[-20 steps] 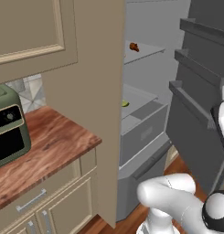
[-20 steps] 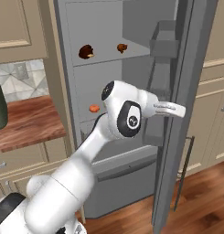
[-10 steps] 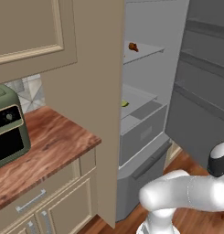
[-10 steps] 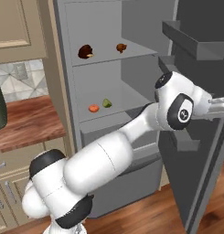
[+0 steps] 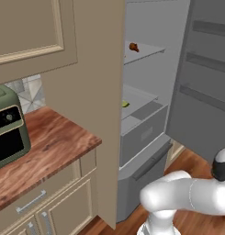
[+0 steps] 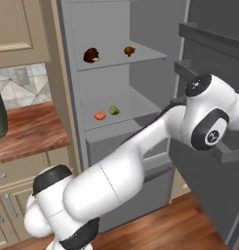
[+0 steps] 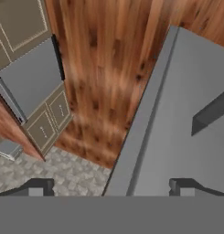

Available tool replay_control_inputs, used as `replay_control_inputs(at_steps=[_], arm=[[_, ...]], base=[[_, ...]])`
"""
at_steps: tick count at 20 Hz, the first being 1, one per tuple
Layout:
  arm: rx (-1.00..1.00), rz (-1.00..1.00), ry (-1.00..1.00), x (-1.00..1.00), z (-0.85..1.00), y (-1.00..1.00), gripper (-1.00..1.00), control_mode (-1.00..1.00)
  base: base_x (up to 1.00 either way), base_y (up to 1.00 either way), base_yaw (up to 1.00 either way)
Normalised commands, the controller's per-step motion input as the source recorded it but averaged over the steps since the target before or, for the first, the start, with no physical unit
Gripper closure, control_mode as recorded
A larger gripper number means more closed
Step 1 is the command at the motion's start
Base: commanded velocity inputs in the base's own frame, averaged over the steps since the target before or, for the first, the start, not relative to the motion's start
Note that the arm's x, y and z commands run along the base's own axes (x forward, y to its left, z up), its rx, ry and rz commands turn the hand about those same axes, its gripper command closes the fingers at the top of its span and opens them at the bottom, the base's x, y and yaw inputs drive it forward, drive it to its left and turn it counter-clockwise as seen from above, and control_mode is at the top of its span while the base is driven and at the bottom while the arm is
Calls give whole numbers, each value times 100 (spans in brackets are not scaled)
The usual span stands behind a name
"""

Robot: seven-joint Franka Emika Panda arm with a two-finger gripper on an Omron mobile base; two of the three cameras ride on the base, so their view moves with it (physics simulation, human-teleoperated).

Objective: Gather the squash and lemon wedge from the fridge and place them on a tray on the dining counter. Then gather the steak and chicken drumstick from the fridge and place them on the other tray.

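A: Start with the arm, since it is nearest. How does it stand against the fridge (image 6: 135, 97)?

B: From the right base view the white arm (image 6: 140, 146) rises from low down, crosses in front of the fridge's lower drawers and bends at a dark-jointed elbow against the inside of the open door (image 6: 213, 63). In the hand view the gripper (image 7: 111, 185) looks down along the door's grey edge at the wooden floor (image 7: 104, 68); its two dark finger tips stand far apart with nothing between them, so it is released.

A: And inside the fridge?

B: It is a tall plain grey cabinet, door swung wide. On its lower shelf, just above the drawers, lies the lemon wedge (image 6: 114, 110), small and yellow-green; it also shows in the left base view (image 5: 125, 104). Just beside it, toward the fridge's hinge-free side, sits a small orange item (image 6: 100, 115).

A: Higher up?

B: On the upper shelf, well apart from each other, a dark brown lump (image 6: 91, 55) and a smaller brown piece (image 6: 129, 50); which is steak or drumstick I cannot tell.

A: Beside the fridge?

B: A reddish wood counter (image 5: 49, 147) with a green toaster oven (image 5: 8, 126).
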Motion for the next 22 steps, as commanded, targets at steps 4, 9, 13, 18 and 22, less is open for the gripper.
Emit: replay_control_inputs(at_steps=[4, 9, 13, 18, 22], arm=[[0, 3, -19, -100, -7, 1, -100, -100], [0, 3, -4, -60, -1, 47, -100, -100], [-1, 1, 3, -5, 0, 96, -100, -100], [-1, 0, 1, 0, 0, 100, -100, -100], [0, 2, 0, 0, -1, 100, -100, -100]], base=[[0, 0, 0], [0, 0, 0], [0, 0, 0], [0, 0, 0], [0, 0, 0]])
